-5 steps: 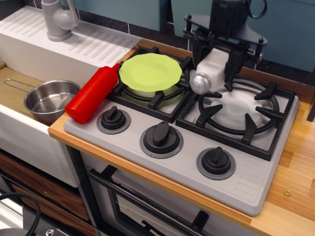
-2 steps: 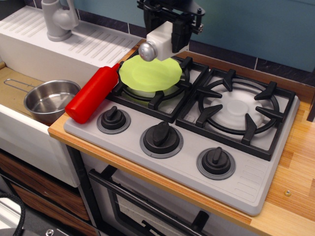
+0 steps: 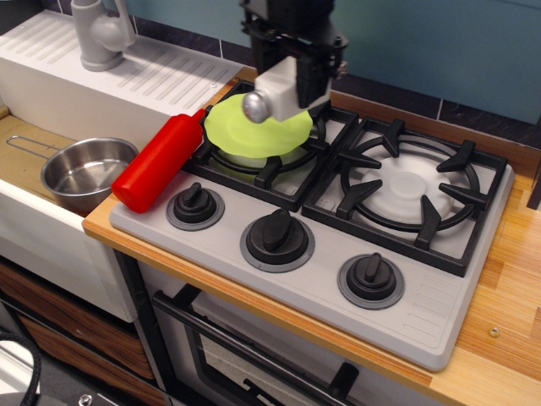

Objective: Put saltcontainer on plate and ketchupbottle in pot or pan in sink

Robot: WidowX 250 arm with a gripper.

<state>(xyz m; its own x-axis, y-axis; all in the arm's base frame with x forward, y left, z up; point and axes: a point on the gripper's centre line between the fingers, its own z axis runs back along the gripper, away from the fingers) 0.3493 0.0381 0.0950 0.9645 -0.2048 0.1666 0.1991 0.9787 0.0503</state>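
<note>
My gripper (image 3: 292,80) is shut on the saltcontainer (image 3: 277,88), a white boxy shaker with a silver cap pointing toward the camera. It hangs just above the lime-green plate (image 3: 254,128), which rests on the left burner of the stove. The red ketchupbottle (image 3: 158,163) lies on the stove's left edge, nozzle toward the plate. The steel pot (image 3: 83,172) sits in the sink (image 3: 34,211) at the left, with its wire handle pointing back left.
A grey faucet (image 3: 100,34) stands on the ribbed white drainboard (image 3: 144,72) at the back left. The stove has a free right burner (image 3: 412,188) and three black knobs (image 3: 277,233) along the front. A wooden counter (image 3: 507,279) lies at the right.
My gripper carried the saltcontainer left from over the right burner to over the plate. Nothing else moved.
</note>
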